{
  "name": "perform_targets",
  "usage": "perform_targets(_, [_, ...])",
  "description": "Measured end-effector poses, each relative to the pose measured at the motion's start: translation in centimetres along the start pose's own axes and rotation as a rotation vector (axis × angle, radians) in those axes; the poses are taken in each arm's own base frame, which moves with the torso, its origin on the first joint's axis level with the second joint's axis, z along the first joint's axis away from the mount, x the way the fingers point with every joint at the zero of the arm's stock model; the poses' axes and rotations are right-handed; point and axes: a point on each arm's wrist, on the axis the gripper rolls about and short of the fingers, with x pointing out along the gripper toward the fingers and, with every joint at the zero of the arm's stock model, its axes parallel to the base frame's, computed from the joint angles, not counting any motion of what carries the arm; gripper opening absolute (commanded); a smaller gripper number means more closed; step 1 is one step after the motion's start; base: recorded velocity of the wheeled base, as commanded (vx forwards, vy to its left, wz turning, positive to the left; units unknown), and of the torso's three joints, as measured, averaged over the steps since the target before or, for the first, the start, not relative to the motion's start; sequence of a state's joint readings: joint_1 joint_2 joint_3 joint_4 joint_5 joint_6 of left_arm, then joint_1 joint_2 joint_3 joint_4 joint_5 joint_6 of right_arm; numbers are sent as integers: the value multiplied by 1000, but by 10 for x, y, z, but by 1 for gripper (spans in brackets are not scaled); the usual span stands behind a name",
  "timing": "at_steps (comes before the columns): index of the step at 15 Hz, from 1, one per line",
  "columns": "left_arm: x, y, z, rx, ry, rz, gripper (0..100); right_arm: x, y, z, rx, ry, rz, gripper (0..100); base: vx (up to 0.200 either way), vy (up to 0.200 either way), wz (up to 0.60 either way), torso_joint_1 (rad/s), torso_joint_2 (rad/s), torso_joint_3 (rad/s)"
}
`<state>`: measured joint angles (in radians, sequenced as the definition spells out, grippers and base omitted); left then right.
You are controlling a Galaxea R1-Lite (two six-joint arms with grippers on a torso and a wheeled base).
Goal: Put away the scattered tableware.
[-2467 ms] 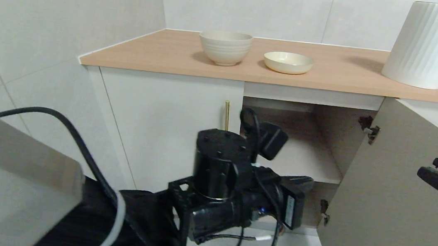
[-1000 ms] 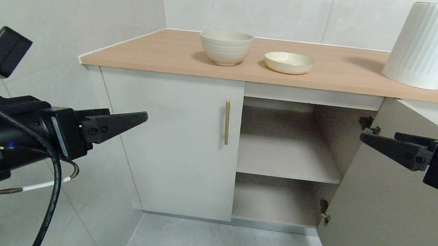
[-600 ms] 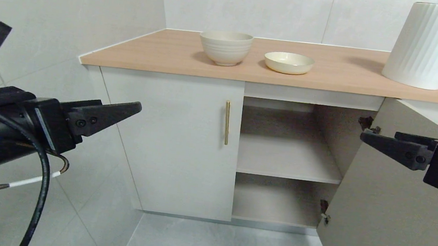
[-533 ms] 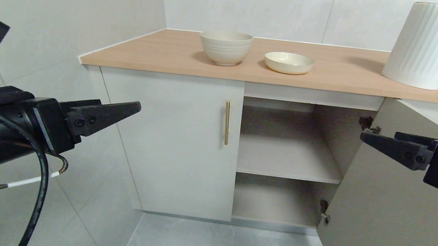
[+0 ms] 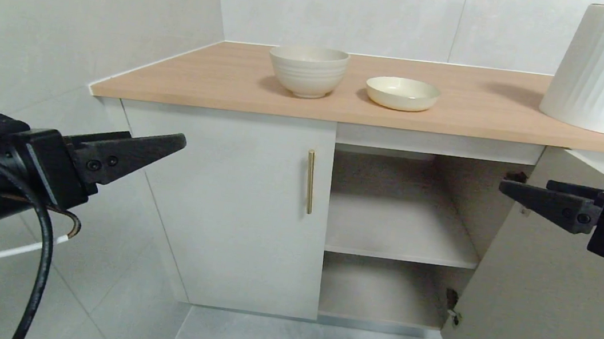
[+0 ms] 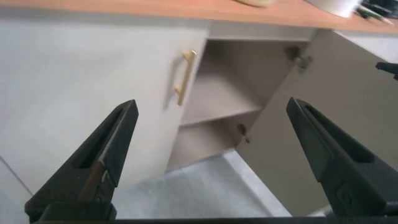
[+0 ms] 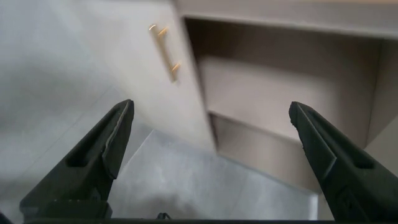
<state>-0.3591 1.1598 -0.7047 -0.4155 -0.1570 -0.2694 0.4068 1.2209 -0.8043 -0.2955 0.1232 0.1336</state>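
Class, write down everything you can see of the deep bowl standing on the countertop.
The bowl is round, deep and cream-coloured, with a matte, ceramic-like look. Shallow horizontal ridges ring its outer wall, which narrows to a small foot. It stands upright on the wooden countertop, above the handle side of the closed cabinet door. What shows of its inside looks empty. A shallow dish sits to its right, apart from it. Only the countertop touches it.
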Motion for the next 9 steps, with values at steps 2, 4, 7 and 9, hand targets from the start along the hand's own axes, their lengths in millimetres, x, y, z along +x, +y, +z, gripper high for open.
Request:
perform_targets(2, [0,0,1,-1,-3,0,100,-1,0,0,0,-1,4,100,200,0,0,5,-2,7])
perform_targets(4, [0,0,2,-2,-7,0,100,-1,1,1,1,-5,7,100,200,0,0,2,-7,2])
perform_targets(7, [0,0,2,-5,-9,0,100,-4,3,3,22,-17,21,100,133,0,0,0,2,2])
perform_targets(9, [-1,0,3,-4,-14,0,100,-7,5,5,37,-27,33,100,0,0,0,0,0,0])
